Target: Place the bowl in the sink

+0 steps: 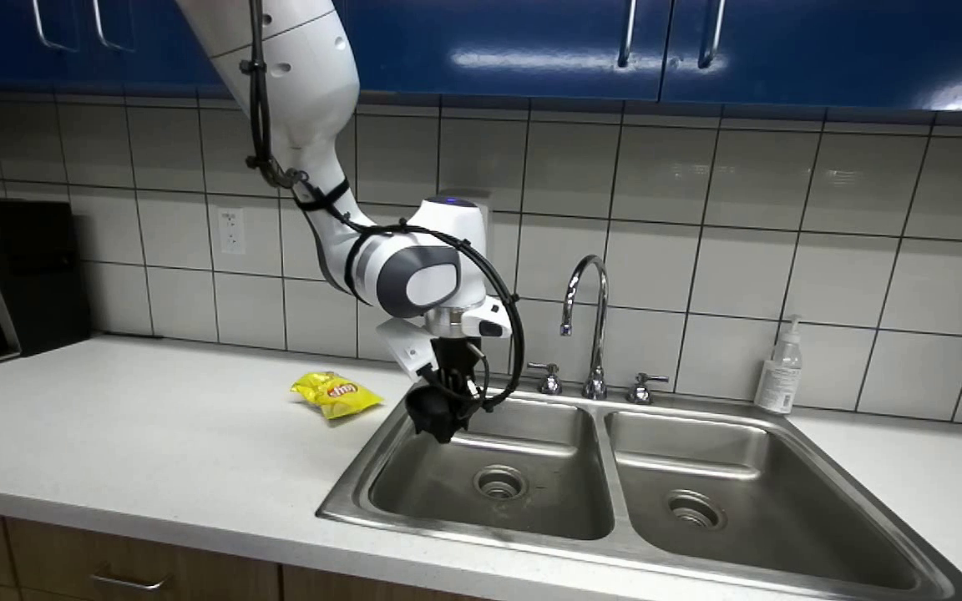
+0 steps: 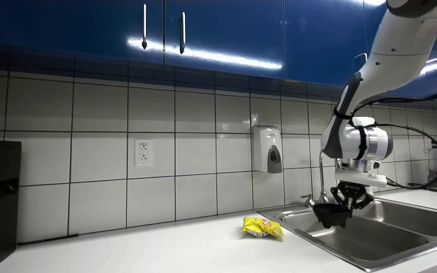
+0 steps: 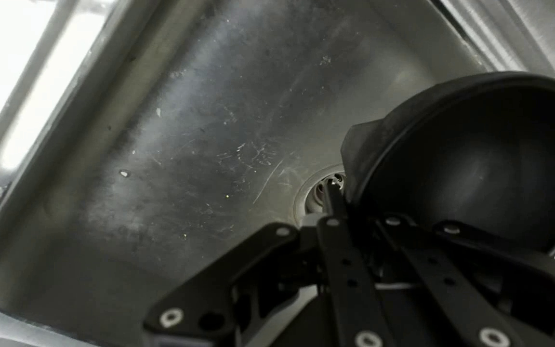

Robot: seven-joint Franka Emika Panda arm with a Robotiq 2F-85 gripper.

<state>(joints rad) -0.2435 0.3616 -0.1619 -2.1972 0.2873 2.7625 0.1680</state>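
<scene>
The black bowl hangs in the air at the sink, in both exterior views (image 1: 428,409) (image 2: 329,214). It is roughly upright, with small feet underneath. My gripper (image 2: 350,204) is shut on the bowl's rim, at one side of it. In the wrist view the bowl (image 3: 480,149) fills the right side and the gripper (image 3: 347,205) pinches its near wall; the exact contact is dark. The metal sink (image 1: 625,526) has two basins. The bowl is over the basin nearer the yellow bag, close to its edge. The basin floor and part of the drain (image 3: 309,195) show beneath.
A faucet (image 1: 599,334) with two handles stands behind the sink. A yellow chip bag (image 1: 336,394) lies on the counter beside the sink. A soap bottle (image 1: 780,376) stands at the back. A coffee maker (image 1: 38,275) and a wall dispenser (image 2: 267,148) are also in view.
</scene>
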